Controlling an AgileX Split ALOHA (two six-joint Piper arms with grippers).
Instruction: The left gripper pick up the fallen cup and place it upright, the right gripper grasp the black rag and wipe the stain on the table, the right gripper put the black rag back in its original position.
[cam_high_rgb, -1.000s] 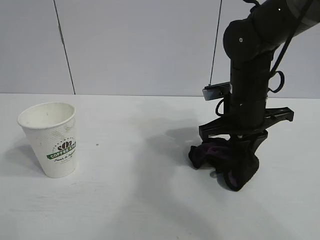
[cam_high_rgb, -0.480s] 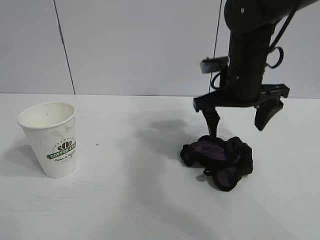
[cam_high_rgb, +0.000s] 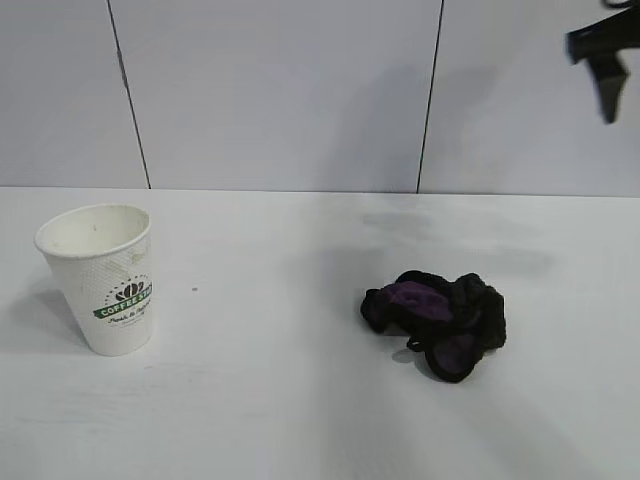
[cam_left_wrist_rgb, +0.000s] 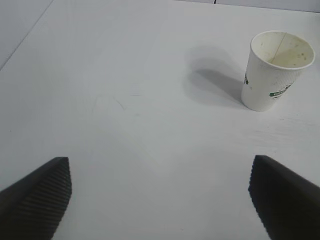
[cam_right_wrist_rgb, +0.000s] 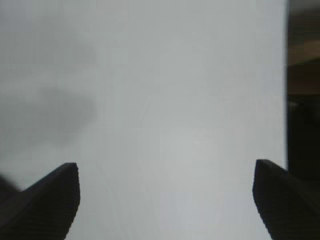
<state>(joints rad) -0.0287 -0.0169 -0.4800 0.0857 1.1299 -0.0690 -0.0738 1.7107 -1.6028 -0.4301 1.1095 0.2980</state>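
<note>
Since a second ago the right end effector (cam_high_rgb: 603, 60) has let go of the black rag (cam_high_rgb: 437, 320) and climbed from directly over it to the top right corner of the exterior view, where only a dark finger and part of its mount show. Its own wrist view shows both fingers (cam_right_wrist_rgb: 47, 200) spread wide apart over bare white surface (cam_high_rgb: 260, 400), with nothing between them. The rag lies bunched on the surface right of centre, purple patches showing, spread a little wider than when it was clamped. The cup (cam_high_rgb: 103, 277) stands upright near the left edge, unmoved. The left end effector (cam_left_wrist_rgb: 160, 200) hovers with its fingers wide apart and empty, the cup well beyond them.
</note>
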